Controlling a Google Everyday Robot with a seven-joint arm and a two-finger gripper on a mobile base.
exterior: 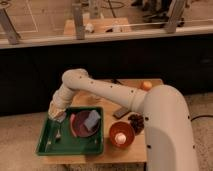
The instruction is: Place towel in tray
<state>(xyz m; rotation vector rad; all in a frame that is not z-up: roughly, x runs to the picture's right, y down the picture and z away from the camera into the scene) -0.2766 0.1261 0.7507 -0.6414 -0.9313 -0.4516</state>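
Right now the towel (92,119), a folded grey-blue piece, lies on the dark red plate (80,127) inside the green tray (46,142), toward the plate's right side. I see a utensil that looks like a fork (58,134) on the tray floor, left of the plate, and something pale and thin near the tray's front left corner (too small for me to name).

My gripper (56,112) sits over the tray's back left corner, apart from the towel and just left of the plate's rim. Its jaws stand partly open, but I cannot tell whether anything is between them; the end of the arm is a pale blur against the tray edge.

Outward from there, the white arm (105,90) sweeps from the lower right across the wooden table (131,85) to that corner. Just beside the tray on the right stands an orange bowl (122,134) holding a pale round item. Behind the bowl lies a dark clustered thing (136,120), and a dark flat bar (121,112) rests between it and the tray. An orange fruit (146,85) sits near the table's far right edge.
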